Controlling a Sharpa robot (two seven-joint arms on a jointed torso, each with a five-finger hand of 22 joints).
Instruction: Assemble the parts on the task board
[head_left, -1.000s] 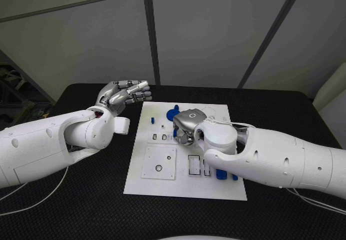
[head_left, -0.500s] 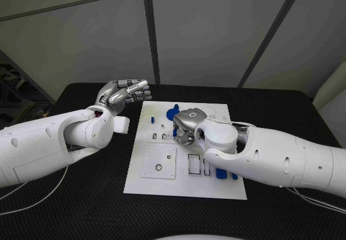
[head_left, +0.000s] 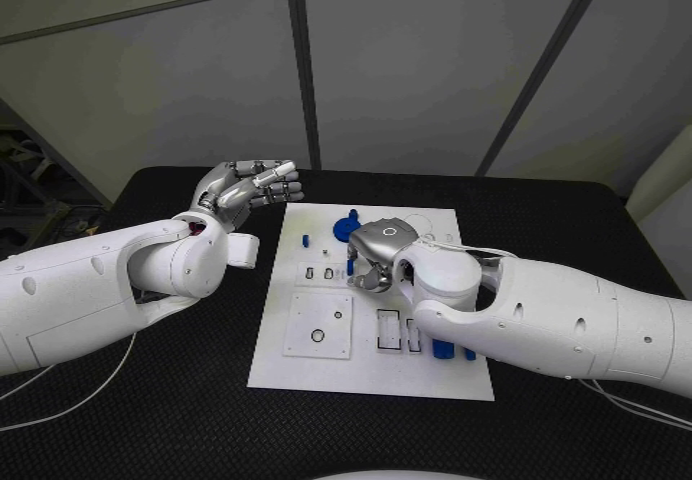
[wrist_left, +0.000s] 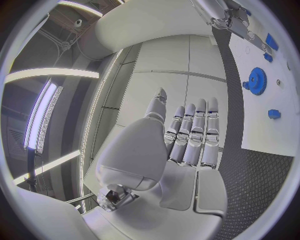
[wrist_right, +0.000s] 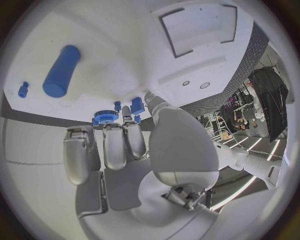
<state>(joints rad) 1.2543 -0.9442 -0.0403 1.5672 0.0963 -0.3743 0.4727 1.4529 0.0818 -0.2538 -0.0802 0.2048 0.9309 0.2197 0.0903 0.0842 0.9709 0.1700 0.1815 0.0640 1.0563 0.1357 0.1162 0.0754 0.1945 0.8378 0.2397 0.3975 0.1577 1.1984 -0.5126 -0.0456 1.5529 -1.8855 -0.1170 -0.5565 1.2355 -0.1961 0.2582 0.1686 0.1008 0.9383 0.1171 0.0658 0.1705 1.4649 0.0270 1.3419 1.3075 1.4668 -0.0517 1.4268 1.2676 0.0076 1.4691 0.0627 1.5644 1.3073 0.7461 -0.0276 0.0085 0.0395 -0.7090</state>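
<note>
The white task board (head_left: 325, 365) lies in the middle of the black table. A blue gear (head_left: 346, 228) and a small blue peg (head_left: 306, 238) stand at its far end, and blue parts (head_left: 443, 350) sit by its right edge. My right hand (head_left: 372, 258) hangs over the board's middle with its fingers pointing down and holds nothing. Its wrist view has a blue cylinder (wrist_right: 61, 71), the gear (wrist_right: 106, 116) and a blue part (wrist_right: 137, 105) beyond the fingers (wrist_right: 106, 145). My left hand (head_left: 248, 188) is raised off the board's far left corner, fingers curled in on nothing.
A square white plate (head_left: 317, 325) with a small hole lies on the board's near left. Black-outlined slots (head_left: 389, 330) sit beside it. The left wrist view has the board's edge (wrist_left: 275, 135), the gear (wrist_left: 257, 80) and my right hand (wrist_left: 228, 17) beyond it.
My right hand has hardly moved over the board. The left hand stays where it was.
</note>
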